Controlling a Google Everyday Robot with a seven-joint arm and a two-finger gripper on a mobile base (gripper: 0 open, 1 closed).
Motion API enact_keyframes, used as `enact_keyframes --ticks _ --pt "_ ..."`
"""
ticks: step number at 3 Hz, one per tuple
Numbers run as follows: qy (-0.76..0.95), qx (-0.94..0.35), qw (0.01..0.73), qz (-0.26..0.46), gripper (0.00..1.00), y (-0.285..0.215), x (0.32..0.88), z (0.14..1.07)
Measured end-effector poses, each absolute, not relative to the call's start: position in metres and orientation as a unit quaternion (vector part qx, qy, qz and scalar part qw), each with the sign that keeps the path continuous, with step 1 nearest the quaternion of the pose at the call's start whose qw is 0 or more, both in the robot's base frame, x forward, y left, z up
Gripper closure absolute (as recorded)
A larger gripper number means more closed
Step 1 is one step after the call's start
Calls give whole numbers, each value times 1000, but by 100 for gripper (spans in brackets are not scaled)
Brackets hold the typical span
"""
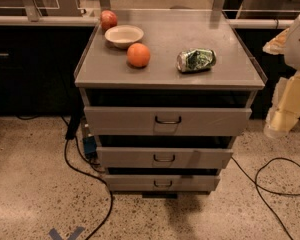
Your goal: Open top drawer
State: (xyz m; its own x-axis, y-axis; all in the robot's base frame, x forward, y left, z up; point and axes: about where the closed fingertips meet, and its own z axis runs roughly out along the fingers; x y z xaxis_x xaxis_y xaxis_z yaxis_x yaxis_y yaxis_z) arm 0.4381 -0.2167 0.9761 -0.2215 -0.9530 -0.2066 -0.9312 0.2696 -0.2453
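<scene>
The widest grey metal top drawer (125, 120) is sitting uppermost of three, just under the grey surface (165, 41). One pale tool (282, 115) is hanging at its right; I cannot tell its grip.

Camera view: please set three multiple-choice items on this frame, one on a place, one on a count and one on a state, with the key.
1. The crushed can lies:
A) on the cabinet top, right of the orange
B) inside a box
C) on a chair

2. Grey drawers in view:
A) two
B) three
C) four

3. The gripper is:
A) clamped on the top drawer handle
B) off the cabinet's right side, clear of it
C) resting on the orange

Key:
1 A, the can sits on the grey top beside the orange.
2 B, the top drawer has two narrower ones stacked below it.
3 B, the gripper hangs at the picture's right edge, well apart from the handle.
</scene>
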Motion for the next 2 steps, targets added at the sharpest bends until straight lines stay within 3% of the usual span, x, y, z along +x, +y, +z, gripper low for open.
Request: enact_keyframes --ticks 2 --pt "782 -602 156 -41 0 -219 448 959"
